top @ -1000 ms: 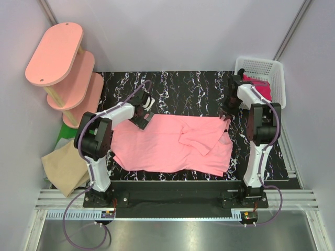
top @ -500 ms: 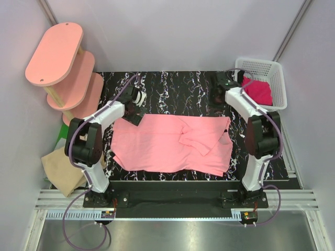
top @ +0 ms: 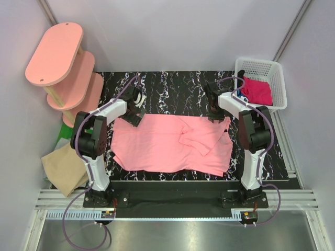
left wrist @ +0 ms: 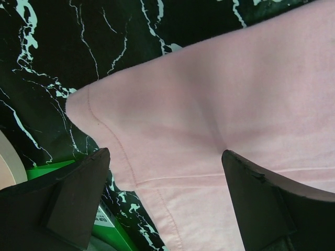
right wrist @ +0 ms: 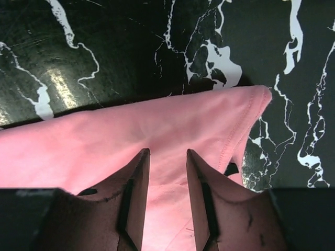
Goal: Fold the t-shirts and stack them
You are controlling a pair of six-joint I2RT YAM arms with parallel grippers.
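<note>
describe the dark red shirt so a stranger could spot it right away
Find the black marbled table; beside its far right corner stands a white lattice basket. The magenta-red shirt lies bunched inside it. It is the only shirt in a container: the pink shirt lies spread on the table, the tan shirt off its left edge.

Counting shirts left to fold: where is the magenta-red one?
Top view: the magenta-red t-shirt lies inside the white basket at the far right corner of the table.
</note>
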